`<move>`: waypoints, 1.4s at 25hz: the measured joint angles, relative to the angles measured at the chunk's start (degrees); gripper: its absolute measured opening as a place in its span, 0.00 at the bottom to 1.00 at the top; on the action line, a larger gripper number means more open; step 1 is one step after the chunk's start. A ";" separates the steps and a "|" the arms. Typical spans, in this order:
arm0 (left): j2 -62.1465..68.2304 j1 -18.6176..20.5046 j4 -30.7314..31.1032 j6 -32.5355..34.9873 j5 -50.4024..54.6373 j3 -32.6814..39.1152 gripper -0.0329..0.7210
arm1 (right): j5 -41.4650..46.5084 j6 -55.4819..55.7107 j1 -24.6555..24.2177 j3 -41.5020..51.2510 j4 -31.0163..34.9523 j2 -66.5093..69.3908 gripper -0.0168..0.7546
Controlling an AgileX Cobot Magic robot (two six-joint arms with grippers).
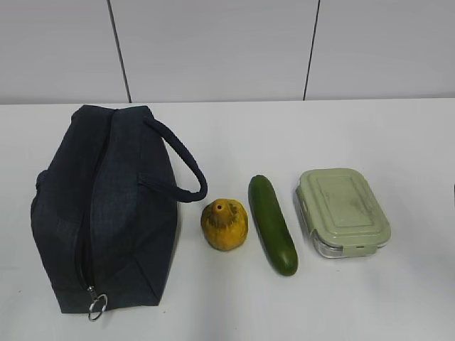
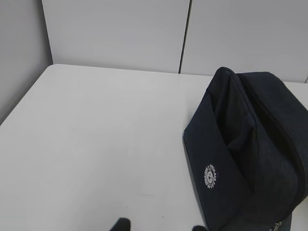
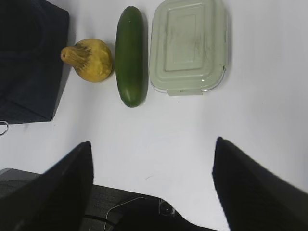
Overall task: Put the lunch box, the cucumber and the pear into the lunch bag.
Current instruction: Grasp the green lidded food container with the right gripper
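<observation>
The dark navy lunch bag lies on the left of the white table, its zipper's ring pull at the near end. To its right, in a row, lie the yellow-orange pear, the dark green cucumber and the lunch box with its sage-green lid on. Neither gripper shows in the exterior view. My left gripper is open over bare table, left of the bag. My right gripper stands wide open and empty, on the near side of the cucumber, lunch box and pear.
The bag's looped strap handle arches toward the pear. A grey panelled wall stands behind the table. Bare tabletop stretches left of the bag and in front of the row of objects.
</observation>
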 joint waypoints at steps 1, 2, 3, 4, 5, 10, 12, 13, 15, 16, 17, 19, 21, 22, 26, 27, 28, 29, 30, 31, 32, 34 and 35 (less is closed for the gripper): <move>0.00 0.00 0.00 0.00 0.00 0.00 0.37 | 0.12 -0.47 0.00 -1.48 0.00 2.48 0.79; 0.00 0.00 0.00 0.00 0.00 0.00 0.37 | 0.23 -1.11 0.00 -3.35 0.10 4.55 0.78; 0.00 0.00 0.00 0.00 0.00 0.00 0.37 | 0.23 -1.61 0.00 -5.27 0.14 7.09 0.77; 0.00 0.00 0.00 0.00 0.00 0.00 0.37 | 0.23 -2.11 0.00 -7.13 0.14 9.69 0.76; 0.00 0.00 0.00 0.00 0.00 0.00 0.37 | 0.23 -2.60 0.00 -8.61 0.18 12.14 0.75; 0.00 0.00 0.00 0.00 0.00 0.00 0.37 | 0.12 -3.18 0.00 -15.05 0.27 20.42 0.72; 0.00 0.00 0.00 0.00 0.00 0.00 0.37 | 0.12 -3.51 0.00 -15.69 0.02 21.72 0.72; 0.00 0.00 0.00 0.00 0.00 0.00 0.37 | 0.12 -3.96 0.00 -15.78 -0.17 21.97 0.72; 0.00 0.00 0.00 0.00 0.00 0.00 0.37 | 0.12 -4.78 0.00 -16.02 -0.59 22.16 0.72; 0.00 0.00 0.00 0.00 0.00 0.00 0.37 | -0.15 -4.91 0.00 -16.03 -0.71 22.16 0.72; 0.00 0.00 0.00 0.00 0.00 0.00 0.37 | -0.27 -4.91 0.00 -16.03 -0.87 22.26 0.72; 0.00 0.00 0.00 0.00 0.00 0.00 0.37 | -0.36 -5.01 -0.22 -16.03 -0.84 22.61 0.71; 0.00 0.00 0.00 0.00 0.00 0.00 0.37 | -0.24 -5.01 -1.24 -16.13 -0.51 23.79 0.69; 0.00 0.00 0.00 0.00 0.00 0.00 0.37 | 0.05 -5.35 -2.02 -16.10 0.41 24.67 0.68; 0.00 0.00 0.00 0.00 0.00 0.00 0.37 | 1.73 -11.16 -7.79 -16.10 8.05 28.99 0.61; 0.00 0.00 0.00 0.00 0.00 0.00 0.37 | 2.50 -13.20 -9.51 -16.10 11.52 30.00 0.60; 0.00 0.00 0.00 0.00 0.00 0.00 0.37 | 3.53 -16.02 -10.82 -16.10 14.89 31.27 0.59; 0.00 0.00 0.00 0.00 0.00 0.00 0.37 | 4.60 -19.31 -12.18 -16.15 19.20 32.71 0.58; 0.00 0.00 0.00 0.00 0.00 0.00 0.37 | 6.17 -22.08 -13.29 -16.41 23.23 34.07 0.57; 0.00 0.00 0.00 0.00 0.00 0.00 0.37 | 8.11 -25.02 -13.98 -16.97 26.31 35.90 0.57; 0.00 0.00 0.00 0.00 0.00 0.00 0.37 | 9.80 -27.25 -14.50 -17.78 28.01 37.91 0.57; 0.00 0.00 0.00 0.00 0.00 0.00 0.37 | 12.87 -29.61 -14.97 -19.65 29.88 41.81 0.57; 0.00 0.00 0.00 0.00 0.00 0.00 0.37 | 13.49 -30.28 -15.07 -20.75 30.29 43.94 0.57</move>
